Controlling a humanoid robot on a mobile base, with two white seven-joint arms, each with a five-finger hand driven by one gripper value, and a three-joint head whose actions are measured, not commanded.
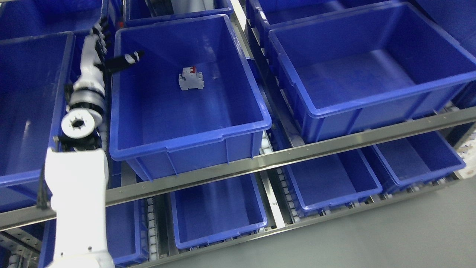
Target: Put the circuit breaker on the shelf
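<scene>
At left we see the left hand (111, 56) reaching over the rim of the middle blue bin (238, 123), fingers spread and holding nothing. The circuit breaker (191, 79) lies apart on that bin's floor, on the shelf (297, 154); its markings are unreadable.

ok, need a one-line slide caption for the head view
Circuit breaker lies inside the blue bin on the upper shelf rail; left hand hovers open at the bin's left rim.
</scene>
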